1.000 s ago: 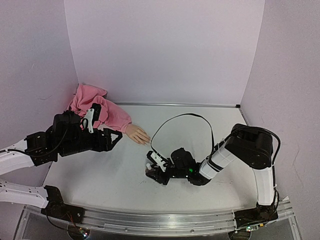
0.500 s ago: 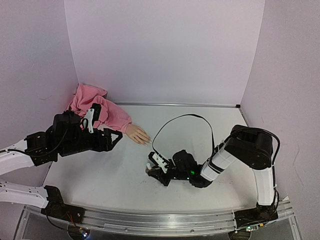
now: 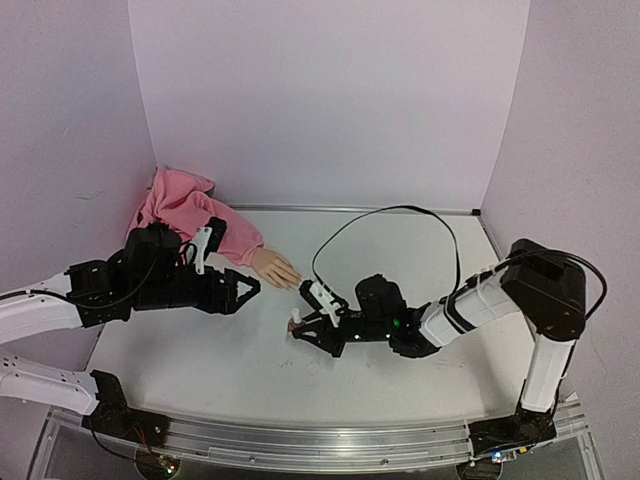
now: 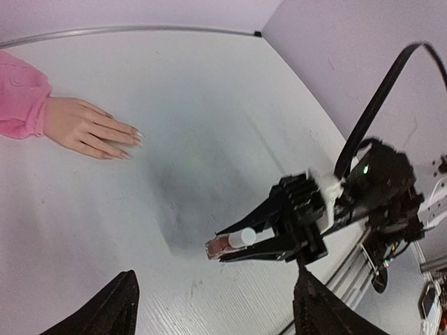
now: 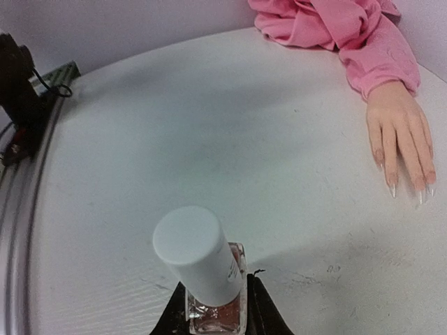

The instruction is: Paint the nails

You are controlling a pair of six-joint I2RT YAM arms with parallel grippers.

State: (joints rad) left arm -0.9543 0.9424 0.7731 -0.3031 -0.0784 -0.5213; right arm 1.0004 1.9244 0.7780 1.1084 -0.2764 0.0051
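Right gripper (image 3: 302, 327): jaws closed on the glass base of a small polish bottle (image 5: 207, 278). The bottle is held clear between the fingertips, white cap on, tilted toward the wrist camera. Pinkish liquid shows in the base.

Left gripper (image 4: 209, 315): jaws spread wide, nothing between them. It is low over the table (image 3: 190, 350), tips pointing toward the right arm.

Nails (image 5: 410, 187): pale, pointed, at the fingertips of the mannequin hand (image 3: 274, 267), which lies palm down on the table. Its wrist enters a pink sleeve (image 3: 190, 212) bunched in the back left corner.

Relative position: the nails lie beyond the right gripper's tips, toward the back and slightly left, with bare table between. No contact between bottle and nails. The left gripper's tips are near the hand on its front side, not touching it.
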